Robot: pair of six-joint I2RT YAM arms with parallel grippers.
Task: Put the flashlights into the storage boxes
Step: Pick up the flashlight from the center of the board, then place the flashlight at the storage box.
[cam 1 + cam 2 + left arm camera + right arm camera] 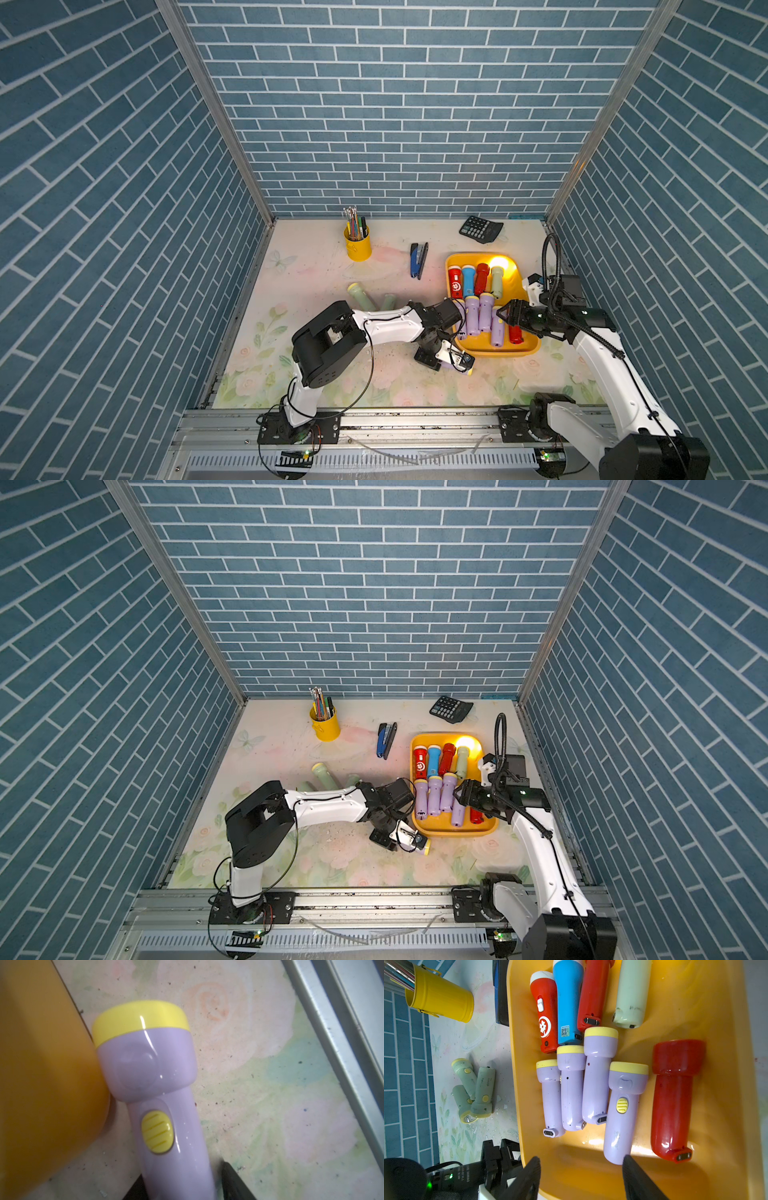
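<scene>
Flashlights [596, 1076]: nine lie in the shallow orange-yellow plastic tray [695, 1001], three pale green ones [475, 1088] wait at its 9 o'clock. My left gripper [461, 360] straddles a lilac one [166, 1076] at 7 o'clock, grip unclear; my right gripper [581, 1158] hangs wide, empty.

In an orange-yellow tray [695, 1012], lilac torches [596, 1076] with yellow rings are being shown beside red torches [672, 1101], a blue torch [568, 1001] and a pale green torch [631, 991]. The table [395, 382] is being covered by pastel flowers, the walls [399, 104] by blue brickwork.

Thirteen flashlights [596, 1076]; one tray [716, 1012], cup [358, 247], stapler [418, 260], calculator [481, 228] each.
</scene>
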